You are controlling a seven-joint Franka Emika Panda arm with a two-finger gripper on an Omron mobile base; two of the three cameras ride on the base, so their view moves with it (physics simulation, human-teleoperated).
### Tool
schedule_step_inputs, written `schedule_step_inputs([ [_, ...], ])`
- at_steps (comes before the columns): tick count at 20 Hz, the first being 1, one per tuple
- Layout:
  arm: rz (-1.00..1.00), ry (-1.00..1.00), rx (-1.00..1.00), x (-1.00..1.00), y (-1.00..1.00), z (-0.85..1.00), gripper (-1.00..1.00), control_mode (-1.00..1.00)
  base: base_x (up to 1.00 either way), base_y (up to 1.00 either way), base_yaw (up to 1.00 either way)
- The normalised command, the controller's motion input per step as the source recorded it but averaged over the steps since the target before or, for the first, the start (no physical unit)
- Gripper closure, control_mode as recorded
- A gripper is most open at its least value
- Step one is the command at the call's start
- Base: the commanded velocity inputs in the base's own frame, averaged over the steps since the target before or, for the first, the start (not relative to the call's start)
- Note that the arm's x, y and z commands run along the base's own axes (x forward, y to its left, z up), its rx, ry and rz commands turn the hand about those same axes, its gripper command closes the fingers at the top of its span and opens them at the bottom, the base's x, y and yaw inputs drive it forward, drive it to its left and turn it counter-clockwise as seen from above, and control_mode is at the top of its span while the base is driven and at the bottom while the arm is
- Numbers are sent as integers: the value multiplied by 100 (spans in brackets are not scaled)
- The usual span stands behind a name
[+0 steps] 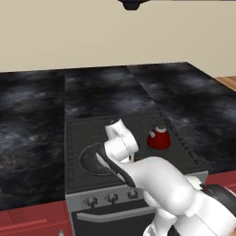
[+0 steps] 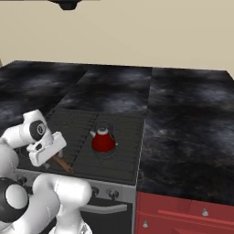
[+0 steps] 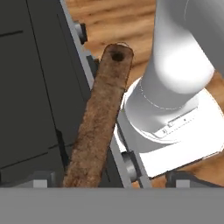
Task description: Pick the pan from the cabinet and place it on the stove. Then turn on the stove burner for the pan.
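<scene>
Pan (image 1: 94,161) sits on the stove's (image 2: 119,132) front-left burner, gripper (image 3: 109,181) spread wide around its handle (image 3: 98,118), probably letting go before the knobs.

The arm (image 1: 138,170) hides much of the pan (image 1: 90,161), but the fingers can be made out, wide apart on either side of the handle.

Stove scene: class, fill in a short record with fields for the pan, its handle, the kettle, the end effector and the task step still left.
pan: lies on the front-left burner of the stove
handle: brown wood, points toward the stove's front edge, between the fingertips, with a hole at its end
kettle: red, upright on another burner, apart from the pan
end effector: open, straddling the handle, not clamped on it
knobs: a row on the front panel, untouched
step left: turn on the pan's burner
</scene>
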Motion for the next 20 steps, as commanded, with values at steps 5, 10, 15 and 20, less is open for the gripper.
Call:
schedule_step_inputs([
  [5,0,-40,-11,-55,43,22,-100,-100,0,0,0],
  [10,0,-44,-12,-36,41,21,-100,-100,0,0,0],
  [15,1,-44,-13,-40,46,18,-100,-100,0,0,0],
  [20,5,-37,-19,-59,61,2,-100,-100,0,0,0],
])
